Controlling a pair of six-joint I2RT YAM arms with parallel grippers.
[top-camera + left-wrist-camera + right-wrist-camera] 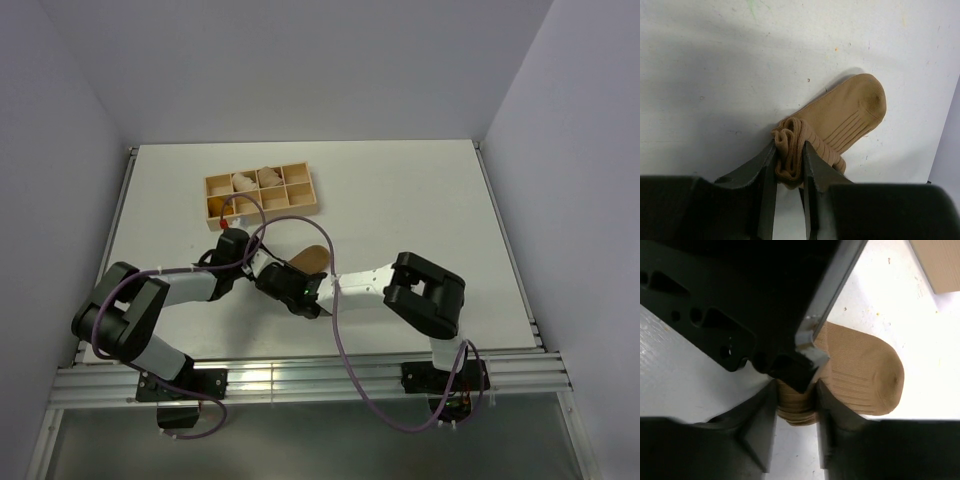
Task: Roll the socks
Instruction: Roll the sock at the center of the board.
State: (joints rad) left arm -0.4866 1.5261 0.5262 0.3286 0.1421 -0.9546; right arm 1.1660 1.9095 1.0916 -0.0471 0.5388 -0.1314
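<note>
left fingers (764, 172) pinch the rolled end of the sock (840, 117) — right fingers (834, 422) squeeze the same roll; the flat toe stretches away from both.

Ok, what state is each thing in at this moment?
sock: partly rolled from one end, toe flat on the table.
left gripper: shut on the sock's rolled end.
right gripper: fingers pressed to both sides of the same roll.
wooden tray: some compartments hold pale bundles, others bare.
</note>
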